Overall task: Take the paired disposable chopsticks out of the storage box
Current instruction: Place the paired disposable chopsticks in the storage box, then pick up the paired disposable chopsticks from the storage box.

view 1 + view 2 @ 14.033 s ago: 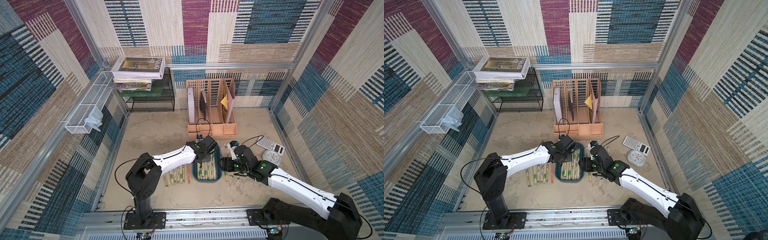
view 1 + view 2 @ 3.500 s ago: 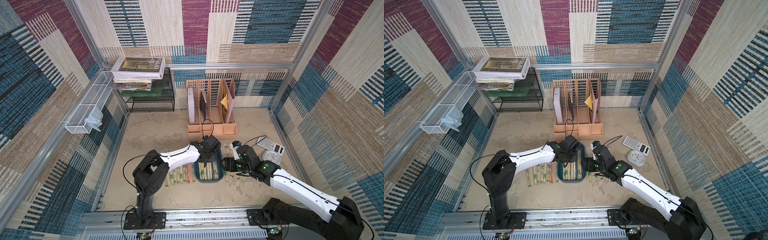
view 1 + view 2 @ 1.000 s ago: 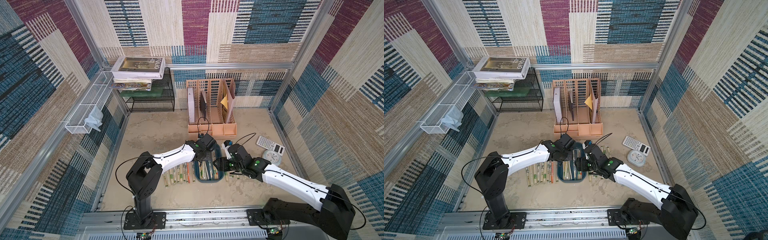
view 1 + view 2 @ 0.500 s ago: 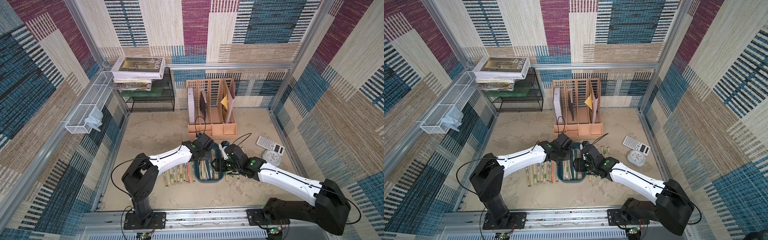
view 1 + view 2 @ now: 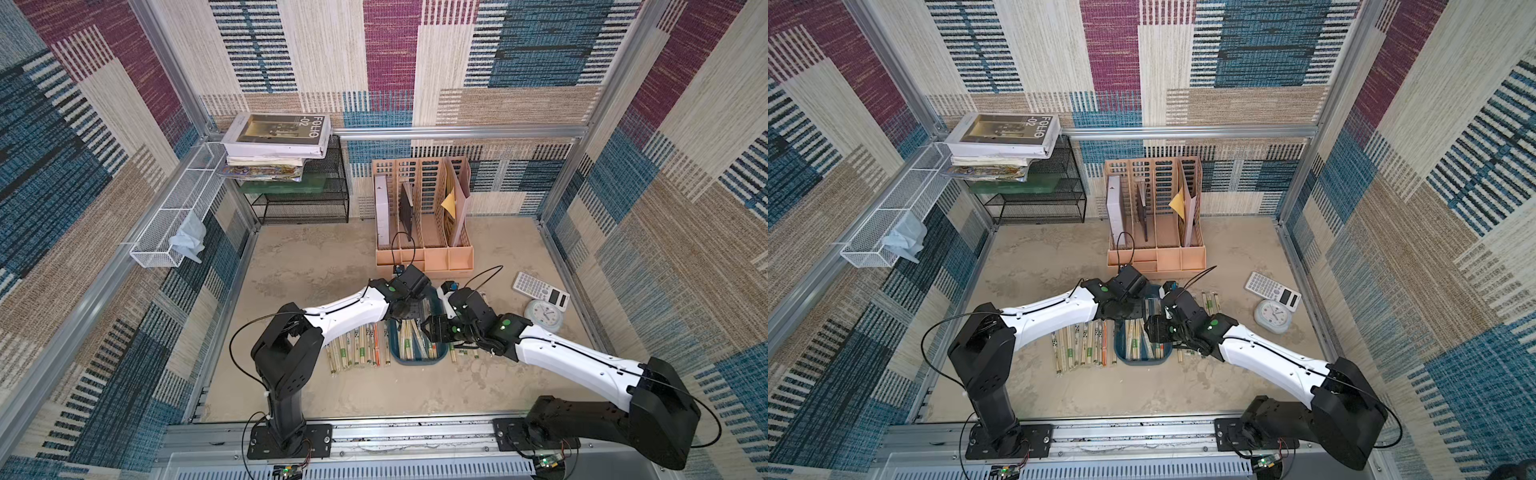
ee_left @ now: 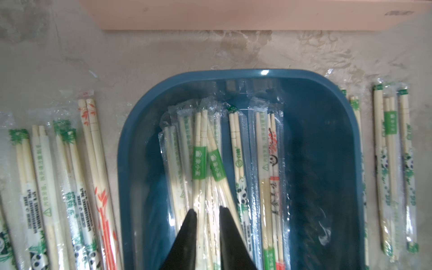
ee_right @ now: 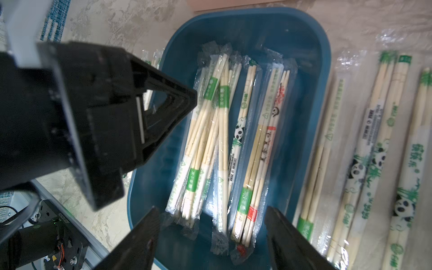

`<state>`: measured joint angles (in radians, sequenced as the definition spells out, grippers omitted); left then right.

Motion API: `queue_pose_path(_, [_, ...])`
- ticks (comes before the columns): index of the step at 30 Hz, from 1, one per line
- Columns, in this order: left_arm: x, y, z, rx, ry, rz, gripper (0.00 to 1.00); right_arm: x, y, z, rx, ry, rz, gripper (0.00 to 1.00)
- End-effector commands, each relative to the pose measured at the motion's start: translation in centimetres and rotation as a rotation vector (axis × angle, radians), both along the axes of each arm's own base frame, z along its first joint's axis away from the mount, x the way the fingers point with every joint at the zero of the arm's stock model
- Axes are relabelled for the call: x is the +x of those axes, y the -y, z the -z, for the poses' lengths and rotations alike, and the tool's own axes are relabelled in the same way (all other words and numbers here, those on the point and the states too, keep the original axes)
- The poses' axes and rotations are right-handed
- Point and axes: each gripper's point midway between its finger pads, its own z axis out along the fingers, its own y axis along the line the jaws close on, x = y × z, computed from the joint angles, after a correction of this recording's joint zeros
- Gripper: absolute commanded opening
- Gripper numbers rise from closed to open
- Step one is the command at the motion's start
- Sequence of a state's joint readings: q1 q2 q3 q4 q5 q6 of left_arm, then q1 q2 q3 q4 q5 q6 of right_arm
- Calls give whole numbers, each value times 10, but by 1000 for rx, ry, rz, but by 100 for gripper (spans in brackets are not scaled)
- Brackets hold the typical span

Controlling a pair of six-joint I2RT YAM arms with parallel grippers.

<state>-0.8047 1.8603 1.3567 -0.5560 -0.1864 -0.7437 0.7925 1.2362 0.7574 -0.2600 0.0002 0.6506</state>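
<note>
Midway through an unloading job, the left arm [image 5: 345,311] and right arm [image 5: 561,353] meet low in the centre of both top views, over a sandy worktop [image 5: 332,257] and just in front of a peach file organizer [image 5: 424,249]. Between them sits the storage box [image 5: 419,360], a shallow teal tray. Rows of wrapped pairs [image 5: 357,349] lie on the worktop along both of its long sides.

Inside the box, the remaining paired disposable chopsticks [image 6: 201,163] lie in a loose, overlapping heap, crowded toward the left of the left wrist picture.

The left gripper [image 6: 207,210] hangs over a green-banded bundle, its jaws only narrowly apart and gripping nothing that can be seen. The right gripper [image 7: 211,208] hovers above the heap's lower end in the right wrist picture, jaws spread wide and empty.

By the look of it, another pick is being lined up. The next move calls for one set of jaws to drop around a single wrapped pair, close on it and lift it over the rim without dragging its slippery neighbours along.
</note>
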Motion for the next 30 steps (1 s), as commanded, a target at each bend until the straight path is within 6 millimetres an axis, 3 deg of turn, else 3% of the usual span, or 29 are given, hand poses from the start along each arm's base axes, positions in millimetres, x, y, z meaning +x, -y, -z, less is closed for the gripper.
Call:
queue_pose_path(1, [-1,-6,10,70,-34,9,20,3,1,-4,-2,17,10,74])
queue_pose_path(17, [-2,-8,45,131,-91,8,20,2,3,-4,-5,20,14,74])
queue_pose_path(24, [-2,-7,46,123,-92,8,14,3,3,-5,-3,21,14,74])
queue_pose_path(30, [-2,-5,33,100,-75,12,8,3,2,-5,-5,19,13,74])
